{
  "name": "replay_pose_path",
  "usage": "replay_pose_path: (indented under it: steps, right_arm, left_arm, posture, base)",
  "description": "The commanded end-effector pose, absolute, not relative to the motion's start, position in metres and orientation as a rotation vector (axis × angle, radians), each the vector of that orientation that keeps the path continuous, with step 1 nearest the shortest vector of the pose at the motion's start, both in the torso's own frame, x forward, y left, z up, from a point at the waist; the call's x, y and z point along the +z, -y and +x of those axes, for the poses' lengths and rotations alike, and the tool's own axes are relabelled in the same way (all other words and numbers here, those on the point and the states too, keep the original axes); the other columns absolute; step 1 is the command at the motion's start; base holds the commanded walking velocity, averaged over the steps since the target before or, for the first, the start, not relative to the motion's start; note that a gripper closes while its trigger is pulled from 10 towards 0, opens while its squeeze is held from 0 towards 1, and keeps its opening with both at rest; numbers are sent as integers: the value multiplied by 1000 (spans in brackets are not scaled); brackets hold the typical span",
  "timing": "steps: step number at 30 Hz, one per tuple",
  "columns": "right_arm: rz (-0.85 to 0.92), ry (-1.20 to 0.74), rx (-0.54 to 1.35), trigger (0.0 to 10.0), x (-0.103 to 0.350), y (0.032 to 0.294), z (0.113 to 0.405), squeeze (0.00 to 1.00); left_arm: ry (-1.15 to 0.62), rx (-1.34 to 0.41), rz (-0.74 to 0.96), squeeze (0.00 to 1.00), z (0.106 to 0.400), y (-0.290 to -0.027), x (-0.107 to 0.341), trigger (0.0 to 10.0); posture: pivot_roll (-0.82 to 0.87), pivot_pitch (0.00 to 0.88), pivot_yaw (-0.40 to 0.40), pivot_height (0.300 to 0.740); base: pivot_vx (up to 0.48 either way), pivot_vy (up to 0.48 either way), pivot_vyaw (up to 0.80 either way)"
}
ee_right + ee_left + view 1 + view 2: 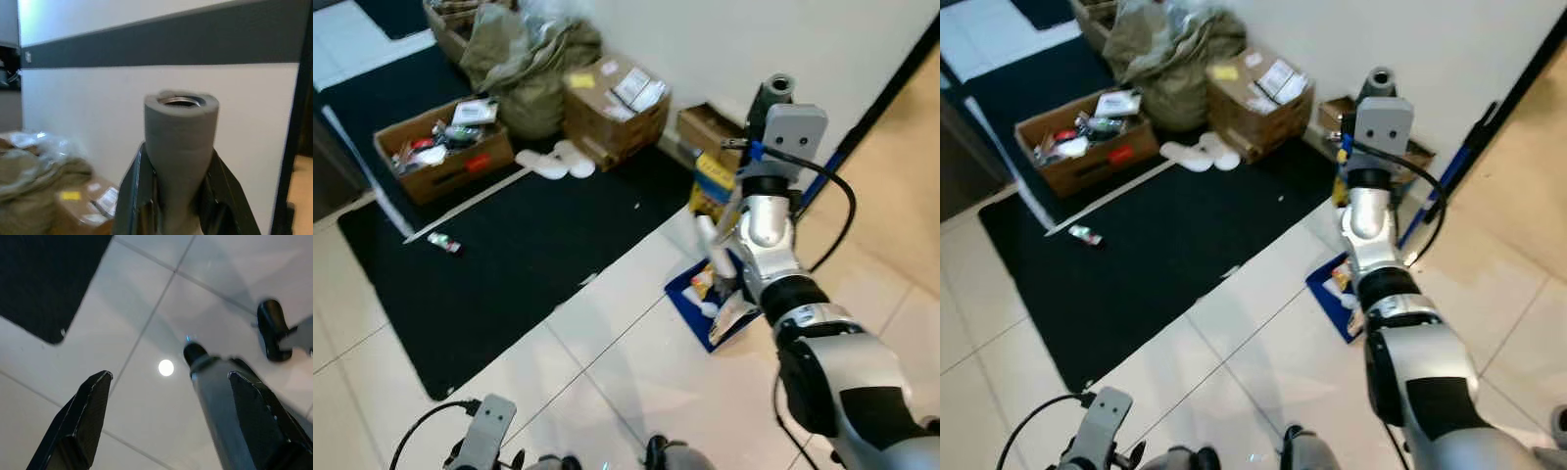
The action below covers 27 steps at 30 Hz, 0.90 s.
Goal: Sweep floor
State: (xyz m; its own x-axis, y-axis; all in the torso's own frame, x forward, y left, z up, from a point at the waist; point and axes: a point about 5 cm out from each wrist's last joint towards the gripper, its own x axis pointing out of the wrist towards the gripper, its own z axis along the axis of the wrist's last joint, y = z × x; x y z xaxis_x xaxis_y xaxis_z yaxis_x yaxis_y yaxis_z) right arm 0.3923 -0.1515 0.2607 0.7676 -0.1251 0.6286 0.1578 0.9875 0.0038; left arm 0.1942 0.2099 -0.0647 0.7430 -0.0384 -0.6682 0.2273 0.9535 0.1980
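My right end effector [178, 196] pinches one grey broom handle [180, 147], upright between its two fingers. At its 6 o'clock lies one blue dustpan [690, 299]. My left end effector [166, 416] hangs spread over the floor [146, 396].

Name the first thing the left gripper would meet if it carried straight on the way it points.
Probably the white tiled floor: the left gripper, jaws open, aims down at bare tile beside the black mat's corner. Depth is unclear.
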Motion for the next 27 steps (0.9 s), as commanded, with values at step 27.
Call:
replay_pose_path:
  steps: [27]
  right_arm:
    - [150, -277, 186, 10000, 21, 139, 310, 0]
  left_arm:
    - [-836, 0, 295, 0, 194, -213, -72, 10000]
  posture:
    - [-35, 0, 23, 740]
  base:
    - [0, 0, 415]
